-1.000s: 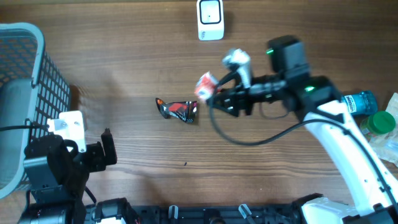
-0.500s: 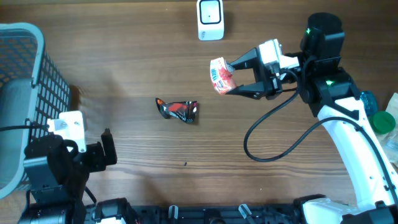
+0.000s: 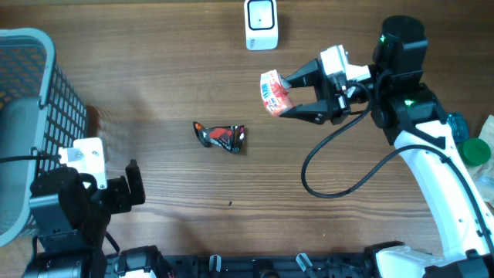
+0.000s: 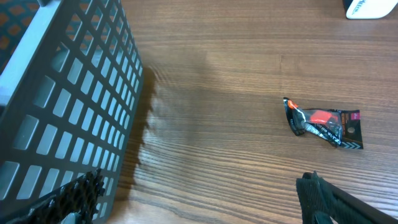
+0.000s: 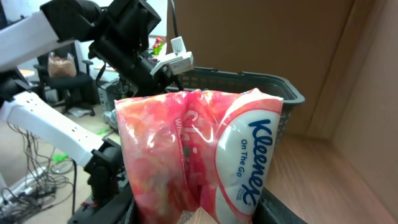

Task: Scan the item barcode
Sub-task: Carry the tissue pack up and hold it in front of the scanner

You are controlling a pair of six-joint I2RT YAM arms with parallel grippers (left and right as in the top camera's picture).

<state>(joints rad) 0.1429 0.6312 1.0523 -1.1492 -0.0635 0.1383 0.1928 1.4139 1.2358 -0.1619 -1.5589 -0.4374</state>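
My right gripper (image 3: 281, 98) is shut on a pink and white Kleenex tissue pack (image 3: 271, 92), held in the air right of the table's middle and pointing left. The right wrist view shows the pack (image 5: 199, 149) upright between the right gripper's (image 5: 202, 214) dark fingers (image 5: 298, 205); I see no barcode on the side facing me. The white scanner (image 3: 261, 24) stands at the back edge, up and to the left of the pack. My left gripper (image 3: 116, 189) is open at the front left, nothing between its fingers (image 4: 320, 196).
A black and red snack packet (image 3: 221, 137) lies flat near the table's middle, also in the left wrist view (image 4: 323, 122). A grey mesh basket (image 3: 35, 46) fills the far left. A blue bottle (image 3: 446, 127) and a green-lidded jar (image 3: 472, 153) sit at the right edge.
The right gripper closed on the tissue pack, lifted it higher and swung it right and back. It has barely moved in the last half second. The left arm stayed still.
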